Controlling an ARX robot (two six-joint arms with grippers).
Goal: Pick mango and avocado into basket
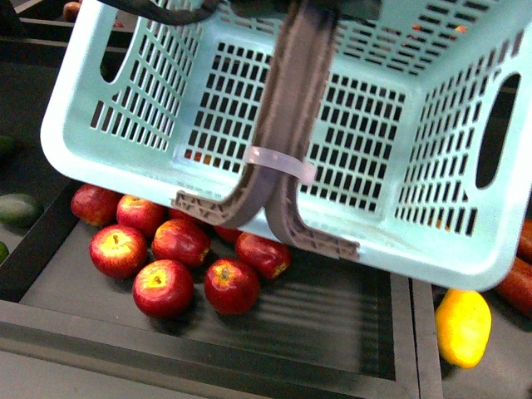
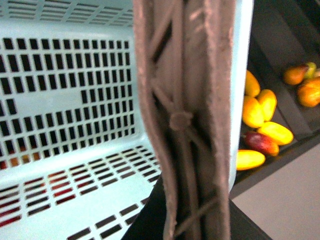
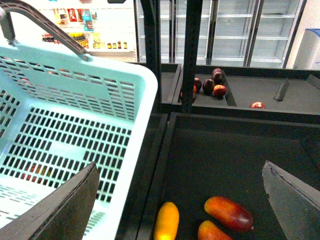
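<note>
Far left edge of the front view, the avocado point(image 1: 17, 208) sits on the dark worktop point(image 1: 332, 307), well clear of the basket. Next to it is a bunch of red apples point(image 1: 179, 258) at lower left. The basket point(image 1: 108, 141) hangs tilted across the whole upper frame with nothing inside, and its brown handles point(image 1: 291, 108) are zip-tied together. The left pincer is closed on those handles, holding the basket. The mango point(image 1: 463, 327) lies at lower right, just below the basket's corner. In the right wrist view the right pincer point(image 3: 180, 165) is spread wide and holding nothing, above that mango and two red-and-yellow mangoes point(image 3: 227, 212).
</note>
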